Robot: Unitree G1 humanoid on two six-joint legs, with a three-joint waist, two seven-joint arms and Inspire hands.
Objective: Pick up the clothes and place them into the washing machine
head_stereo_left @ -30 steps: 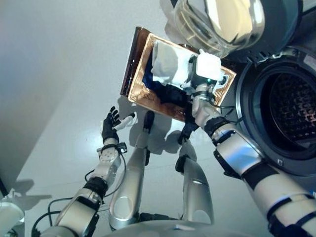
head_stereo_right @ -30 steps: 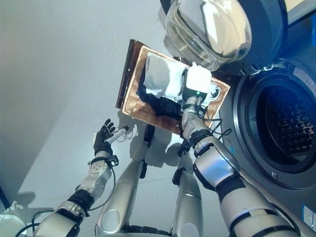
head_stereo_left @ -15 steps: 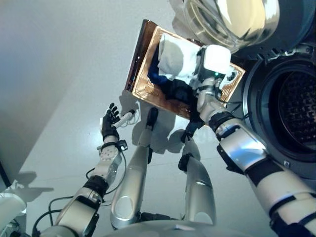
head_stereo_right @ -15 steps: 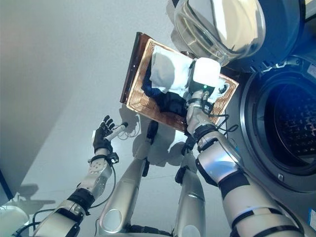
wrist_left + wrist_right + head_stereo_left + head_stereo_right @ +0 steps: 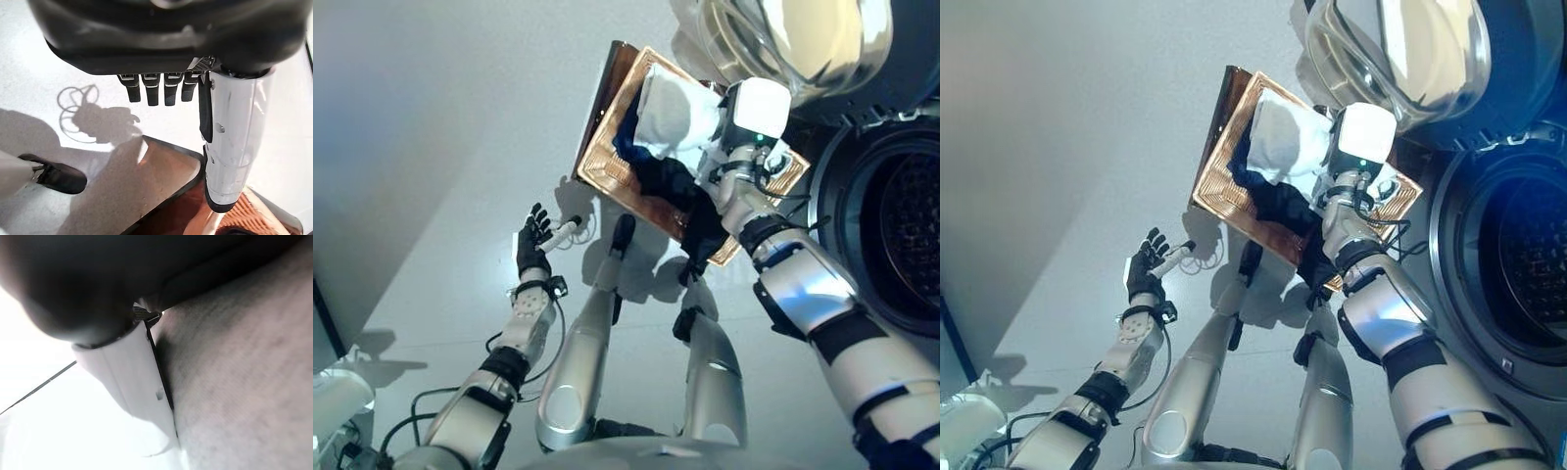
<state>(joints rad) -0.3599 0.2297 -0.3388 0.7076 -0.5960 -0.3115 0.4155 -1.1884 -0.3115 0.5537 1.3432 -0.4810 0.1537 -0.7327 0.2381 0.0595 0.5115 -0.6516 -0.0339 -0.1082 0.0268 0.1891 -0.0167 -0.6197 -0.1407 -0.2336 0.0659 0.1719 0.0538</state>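
Evidently right hand (image 5: pixel 88 289) in basket (image 5: pixel 597 162) clothes (image 5: pixel 675 113), grip unclear, left hand (image 5: pixel 532 247) released.

Right hand (image 5: pixel 736 168) down among clothes (image 5: pixel 674 119) in basket (image 5: pixel 607 168); left hand (image 5: pixel 532 247) spread

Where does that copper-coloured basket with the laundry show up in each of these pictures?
Left eye view: basket upper middle, beside the washing machine's door.
Right eye view: basket upper middle, below that door.
Left wrist view: only its corner, past the left hand.
Right wrist view: not visible, only grey cloth.
Shared landmark: white cloth.
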